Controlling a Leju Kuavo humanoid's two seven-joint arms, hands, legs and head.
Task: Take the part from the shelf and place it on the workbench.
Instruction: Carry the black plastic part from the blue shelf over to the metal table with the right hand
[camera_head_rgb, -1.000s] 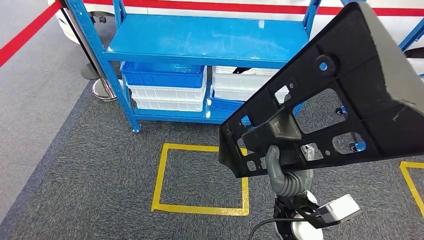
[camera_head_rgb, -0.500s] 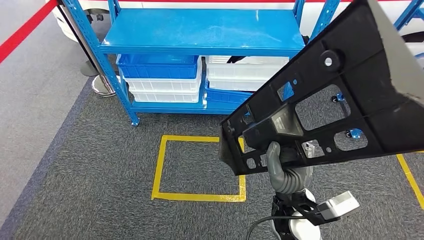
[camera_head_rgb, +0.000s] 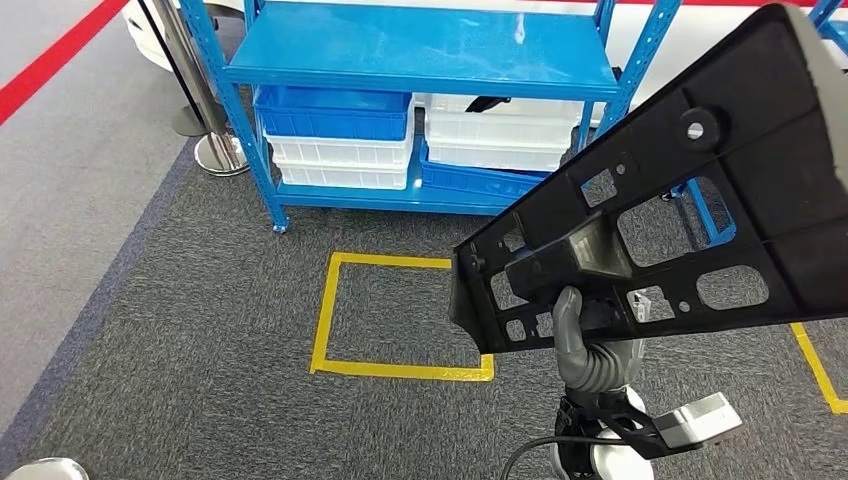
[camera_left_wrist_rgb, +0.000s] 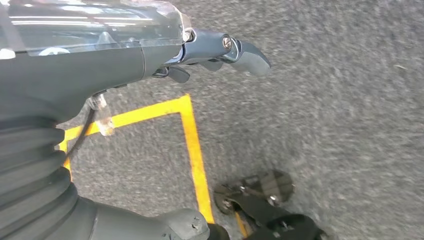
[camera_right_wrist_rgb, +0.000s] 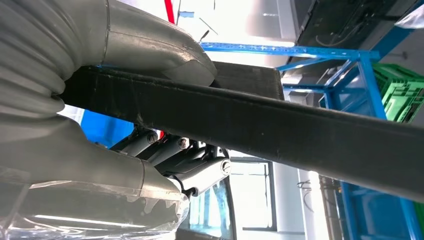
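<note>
The part (camera_head_rgb: 680, 200) stands up from the right hand (camera_head_rgb: 580, 340) at the right, before the shelf (camera_head_rgb: 420, 50). Bins (camera_head_rgb: 340, 140) sit stacked under the shelf board. A taped square (camera_head_rgb: 400, 315) lies on the carpet (camera_head_rgb: 180, 330) between shelf and robot, left of the hand.

The part (camera_head_rgb: 690, 200) runs off the frame's right edge, hiding the shelf's lower right corner.

head: high, forward-down | left wrist: close, floorward, shares yellow tape (camera_head_rgb: 400, 367) | right wrist: close, upward

Right robot hand (camera_head_rgb: 585, 335) raised, gripping; left robot hand (camera_left_wrist_rgb: 220, 50) hanging, uncurled.
</note>
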